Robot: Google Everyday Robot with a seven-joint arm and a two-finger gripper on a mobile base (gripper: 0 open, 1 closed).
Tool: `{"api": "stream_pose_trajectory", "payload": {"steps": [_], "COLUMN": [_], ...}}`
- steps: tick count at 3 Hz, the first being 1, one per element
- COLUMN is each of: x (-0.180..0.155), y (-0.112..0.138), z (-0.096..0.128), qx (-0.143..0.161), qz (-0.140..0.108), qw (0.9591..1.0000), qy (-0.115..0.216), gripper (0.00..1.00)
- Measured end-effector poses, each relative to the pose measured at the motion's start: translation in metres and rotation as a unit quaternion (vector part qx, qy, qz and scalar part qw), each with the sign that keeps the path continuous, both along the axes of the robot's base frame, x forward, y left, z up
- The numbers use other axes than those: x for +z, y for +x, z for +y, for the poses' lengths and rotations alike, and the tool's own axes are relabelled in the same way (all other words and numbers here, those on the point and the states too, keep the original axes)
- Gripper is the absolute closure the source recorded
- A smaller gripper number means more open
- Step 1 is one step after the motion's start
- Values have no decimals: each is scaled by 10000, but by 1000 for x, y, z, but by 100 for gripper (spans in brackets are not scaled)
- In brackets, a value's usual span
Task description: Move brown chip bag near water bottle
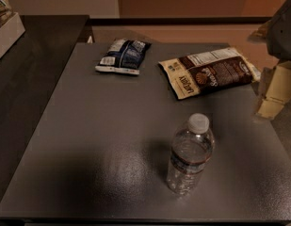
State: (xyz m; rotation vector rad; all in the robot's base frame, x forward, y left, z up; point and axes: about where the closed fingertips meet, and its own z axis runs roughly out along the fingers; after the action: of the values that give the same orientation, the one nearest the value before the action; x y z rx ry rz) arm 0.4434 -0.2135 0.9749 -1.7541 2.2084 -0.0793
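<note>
The brown chip bag (212, 72) lies flat at the far right of the grey table (88, 140), cream end band toward the front left, white nutrition panel at its far edge. The water bottle (189, 155) stands upright near the front middle, clear with a white cap and a thin dark label band. My gripper (273, 95) comes in from the right edge, its cream-coloured fingers (277, 86) hanging just right of the brown bag's right end and above the table's right side. It holds nothing that I can see.
A smaller dark blue-and-white bag (122, 56) lies at the far middle-left of the table. A dark counter (36, 65) runs along the left, with a white box (6, 29) at its far left. A wall stands behind.
</note>
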Motion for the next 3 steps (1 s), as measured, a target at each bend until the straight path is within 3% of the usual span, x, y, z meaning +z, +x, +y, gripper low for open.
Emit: {"api": "stream_pose_trajectory", "payload": {"steps": [3], "x": [-35], "y": [83], "z": [21], "qx": [719], "qz": [-132], "qw": [9968], "qy": [315], "gripper": [0]}}
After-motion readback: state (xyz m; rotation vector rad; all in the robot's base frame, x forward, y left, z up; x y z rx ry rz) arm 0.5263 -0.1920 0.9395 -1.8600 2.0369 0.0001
